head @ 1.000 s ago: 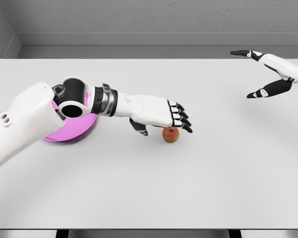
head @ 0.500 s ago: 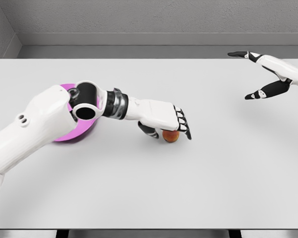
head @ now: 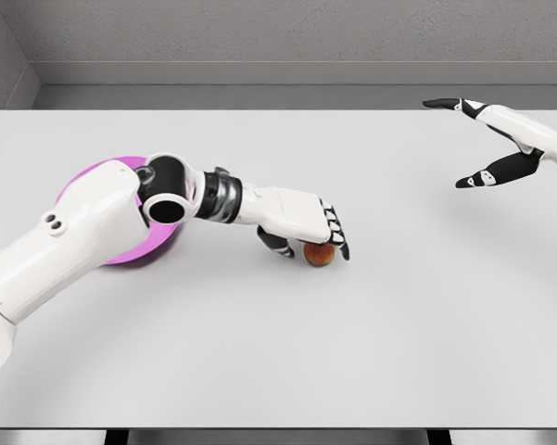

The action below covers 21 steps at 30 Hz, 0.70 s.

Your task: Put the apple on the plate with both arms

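A white robot arm reaches across a pale grey table (head: pixel 371 352) from the lower left, its elbow and forearm covering much of the pink plate (head: pixel 91 182), so that only the plate's far-left rim and a strip of its near edge show. The plate lies flat, well to the left of the apple (head: pixel 319 255).

The apple, reddish-brown, sits on the table near its middle and is itself half hidden: the left hand (head: pixel 308 230) lies over its top, and only its lower front shows beneath the dark-tipped fingers (head: pixel 337 243). Those fingers curl downward over the apple's upper right side, while the thumb (head: pixel 276 243) bends in low just left of the apple. The hand is closed around the fruit from above, though whether the thumb actually touches its skin cannot be told, and the apple's underside looks to rest on the table surface.

Far to the right of the apple, near the table's back corner, the right hand (head: pixel 487 139) hangs above the surface with its arm cut off by the picture's edge. Its fingers are spread wide, one pointing left along the top and another angled down-left, and it holds nothing.
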Tool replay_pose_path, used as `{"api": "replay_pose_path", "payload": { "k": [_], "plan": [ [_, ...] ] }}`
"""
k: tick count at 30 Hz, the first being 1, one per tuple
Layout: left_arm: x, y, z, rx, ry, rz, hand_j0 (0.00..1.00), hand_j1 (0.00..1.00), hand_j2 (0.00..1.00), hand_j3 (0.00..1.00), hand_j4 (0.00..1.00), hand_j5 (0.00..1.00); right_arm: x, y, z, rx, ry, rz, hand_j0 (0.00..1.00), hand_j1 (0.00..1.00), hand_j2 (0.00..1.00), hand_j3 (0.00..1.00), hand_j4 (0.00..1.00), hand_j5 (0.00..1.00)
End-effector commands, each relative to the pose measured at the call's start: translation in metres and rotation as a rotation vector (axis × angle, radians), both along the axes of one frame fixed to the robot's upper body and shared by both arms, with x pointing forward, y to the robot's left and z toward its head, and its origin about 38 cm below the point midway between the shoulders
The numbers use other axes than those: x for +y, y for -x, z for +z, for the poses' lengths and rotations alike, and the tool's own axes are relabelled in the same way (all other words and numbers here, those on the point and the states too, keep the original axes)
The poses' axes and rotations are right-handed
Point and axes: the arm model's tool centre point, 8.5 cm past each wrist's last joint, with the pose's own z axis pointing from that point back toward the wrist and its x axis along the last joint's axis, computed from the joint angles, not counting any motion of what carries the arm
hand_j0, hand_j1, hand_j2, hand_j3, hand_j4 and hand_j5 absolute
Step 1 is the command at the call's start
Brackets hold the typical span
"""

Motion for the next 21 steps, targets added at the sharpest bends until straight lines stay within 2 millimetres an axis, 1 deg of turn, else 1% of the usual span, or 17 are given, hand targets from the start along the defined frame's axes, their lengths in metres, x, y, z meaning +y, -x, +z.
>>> {"api": "replay_pose_path", "payload": {
  "k": [1, 3, 5, 7, 8, 13, 14, 21],
  "plan": [
    [-0.002, 0.001, 0.000, 0.006, 0.005, -0.001, 0.81, 0.81, 0.81, 0.81, 0.81, 0.81, -0.001, 0.000, 0.001, 0.001, -0.008, -0.002, 1.00, 1.00, 1.00, 1.00, 1.00, 1.00],
    [-0.001, -0.001, -0.002, 0.004, -0.004, 0.004, 0.81, 0.81, 0.81, 0.81, 0.81, 0.81, 0.000, 0.000, 0.001, 0.000, -0.008, -0.001, 1.00, 1.00, 1.00, 1.00, 1.00, 1.00],
    [-0.005, -0.001, -0.005, -0.004, -0.015, 0.003, 0.81, 0.81, 0.81, 0.81, 0.81, 0.81, 0.000, 0.001, 0.000, 0.003, -0.008, -0.001, 1.00, 1.00, 1.00, 1.00, 1.00, 1.00],
    [-0.003, -0.002, -0.006, -0.004, -0.019, 0.008, 0.81, 0.81, 0.81, 0.81, 0.81, 0.81, -0.001, 0.000, -0.001, 0.004, -0.008, -0.003, 1.00, 1.00, 1.00, 1.00, 1.00, 1.00],
    [0.000, -0.005, -0.010, -0.001, -0.029, 0.020, 0.81, 0.81, 0.81, 0.81, 0.81, 0.81, 0.000, 0.000, -0.001, 0.003, -0.009, -0.001, 1.00, 1.00, 1.00, 1.00, 1.00, 1.00],
    [0.000, -0.006, -0.011, -0.002, -0.033, 0.023, 0.81, 0.81, 0.81, 0.81, 0.81, 0.81, 0.000, 0.001, -0.003, 0.008, -0.009, -0.001, 1.00, 1.00, 1.00, 1.00, 1.00, 1.00],
    [-0.001, -0.006, -0.010, -0.004, -0.034, 0.021, 0.81, 0.81, 0.81, 0.81, 0.81, 0.81, 0.000, 0.003, -0.006, 0.017, -0.008, -0.001, 1.00, 1.00, 1.00, 1.00, 1.00, 1.00],
    [-0.009, -0.005, -0.014, -0.018, -0.046, 0.009, 0.81, 0.81, 0.81, 0.81, 0.81, 0.81, -0.001, 0.004, -0.008, 0.022, -0.008, -0.003, 1.00, 1.00, 1.00, 1.00, 1.00, 1.00]
  ]
}}
